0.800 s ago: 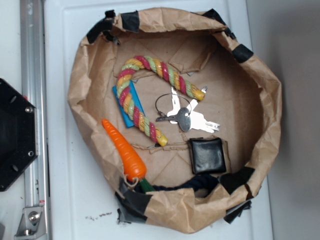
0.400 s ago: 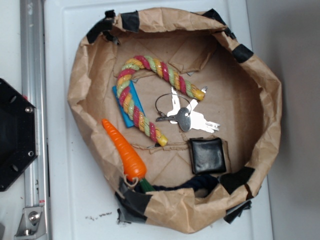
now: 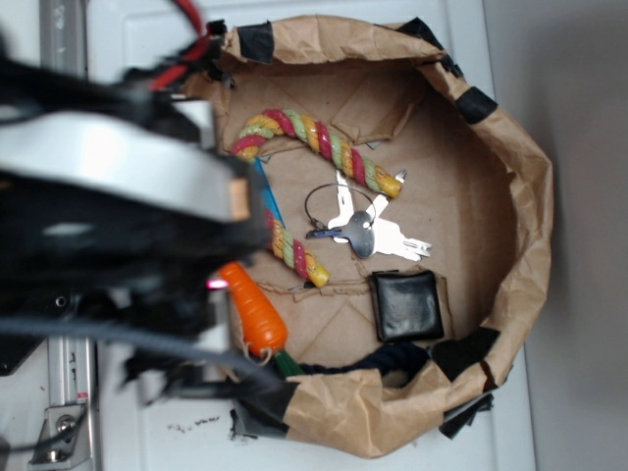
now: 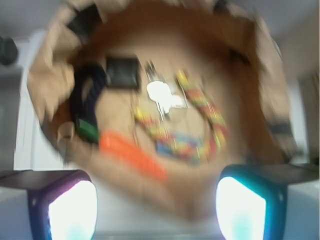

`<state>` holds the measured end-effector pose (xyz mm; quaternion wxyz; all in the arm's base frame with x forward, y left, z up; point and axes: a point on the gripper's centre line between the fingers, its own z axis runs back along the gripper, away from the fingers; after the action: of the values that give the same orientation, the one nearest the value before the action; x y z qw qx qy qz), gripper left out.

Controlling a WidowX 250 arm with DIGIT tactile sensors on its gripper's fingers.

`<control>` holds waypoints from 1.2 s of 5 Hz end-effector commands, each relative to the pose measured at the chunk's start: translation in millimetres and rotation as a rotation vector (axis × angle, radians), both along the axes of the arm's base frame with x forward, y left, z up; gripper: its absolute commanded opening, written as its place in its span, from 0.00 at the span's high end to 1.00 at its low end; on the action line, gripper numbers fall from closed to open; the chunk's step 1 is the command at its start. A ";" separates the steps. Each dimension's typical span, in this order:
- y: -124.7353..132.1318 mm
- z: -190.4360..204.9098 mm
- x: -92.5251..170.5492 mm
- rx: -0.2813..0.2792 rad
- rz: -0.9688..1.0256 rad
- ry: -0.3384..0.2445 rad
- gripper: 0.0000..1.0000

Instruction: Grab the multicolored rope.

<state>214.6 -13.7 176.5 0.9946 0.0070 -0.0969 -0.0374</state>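
Though blurred, the multicolored rope (image 3: 324,147) bears no readable writing.

The wrist view is strongly blurred, with glaring white finger pads (image 4: 73,210); the exterior view is evenly bright, only the near arm (image 3: 108,196) unfocused.

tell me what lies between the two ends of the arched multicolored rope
A bunch of silver keys on a wire ring, seen in the exterior view, sits by the twisted multicolored rope.

1. The exterior view looks straight down from overhead on the paper bag (image 3: 510,196); the blurred arm (image 3: 108,196) fills its left side.
2. The wrist view looks down between the gripper (image 4: 156,200) fingers, blurred, higher up.
3. Both show the bag's interior, rope (image 3: 324,142) (image 4: 210,115) and keys (image 3: 368,231) (image 4: 162,95).
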 end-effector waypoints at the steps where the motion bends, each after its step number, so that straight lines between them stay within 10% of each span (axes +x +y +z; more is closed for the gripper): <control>1: 11.9 -79.9 59.3 0.012 0.023 0.069 0.00; 3: -24.3 -128.9 16.1 -0.016 -0.151 0.184 0.00; 6: -29.3 -176.2 34.8 0.100 -0.128 0.281 0.00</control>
<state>255.1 -42.6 11.8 0.9927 0.0423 0.0412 -0.1049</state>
